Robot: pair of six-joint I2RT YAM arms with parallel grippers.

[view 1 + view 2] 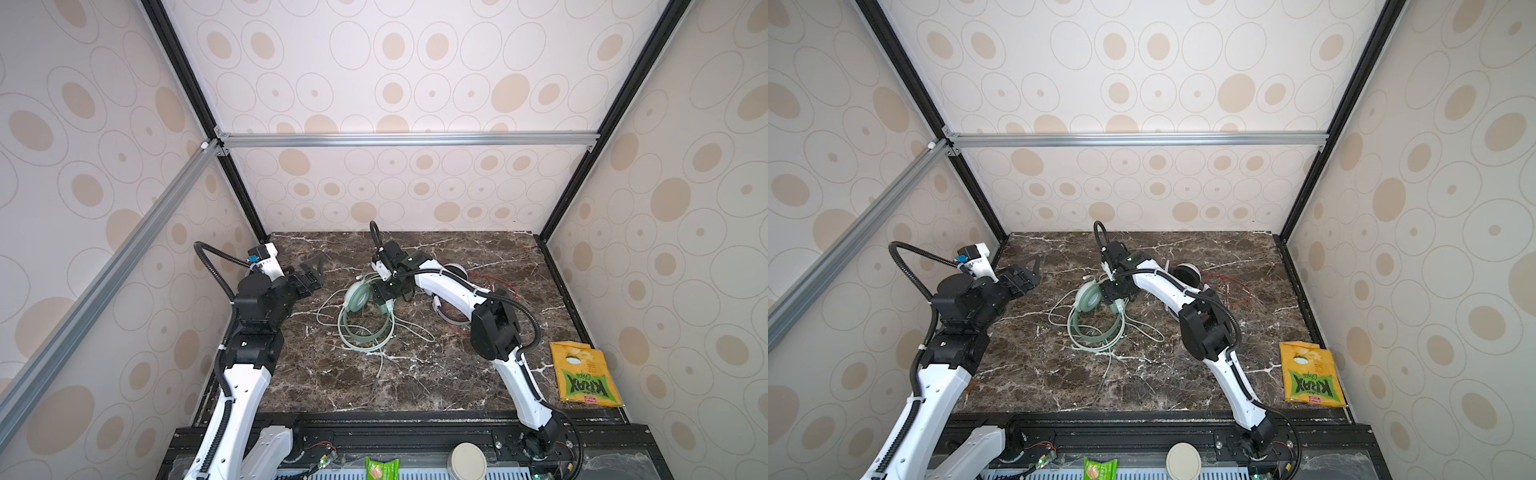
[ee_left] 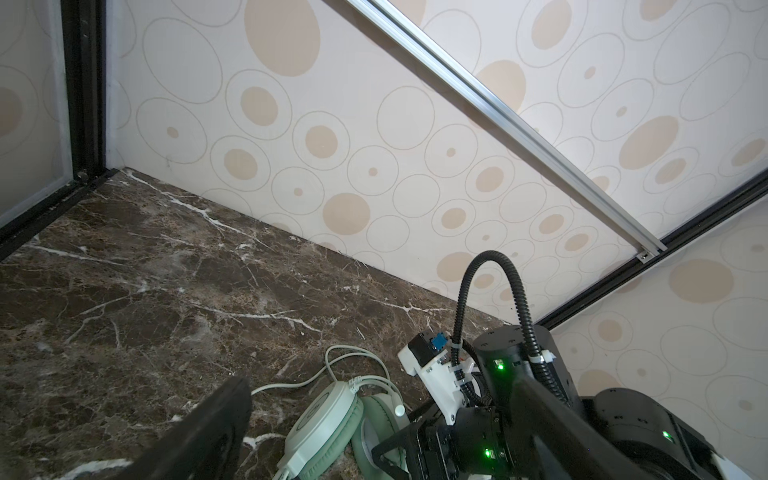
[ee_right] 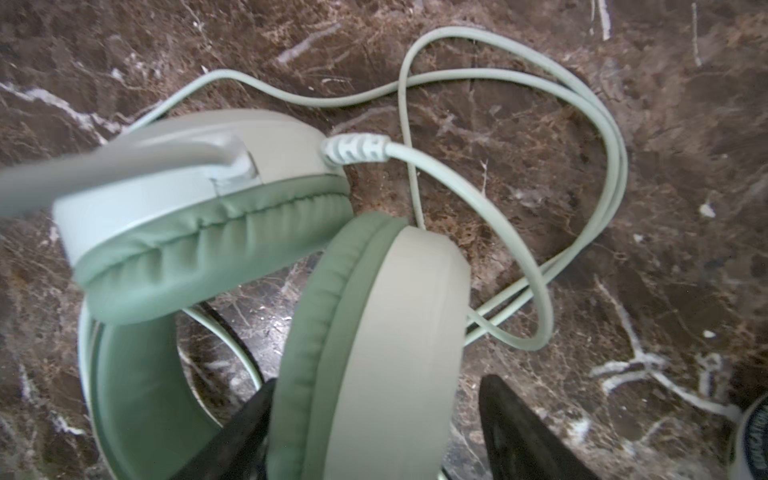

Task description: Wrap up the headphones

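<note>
Only in right wrist view: mint headphones inside parted right claw.

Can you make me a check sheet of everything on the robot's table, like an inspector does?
Surface: dark marble table with white veins.
Job's things: mint-green headset lying mid-table, not wrapped; white headset partly hidden behind the right arm.
Clutter: yellow chips bag at the right edge; green snack packet and round white lid on the front ledge.
Hands: left hand open, holding nothing, off to the left; right hand open, jaws either side of one mint earcup, seemingly not clamped.
Cables: pale green cable sprawled in loose loops; thin red cable loose beside the white headset.
Surroundings: walls with beige ovals; aluminium frame bar.
</note>
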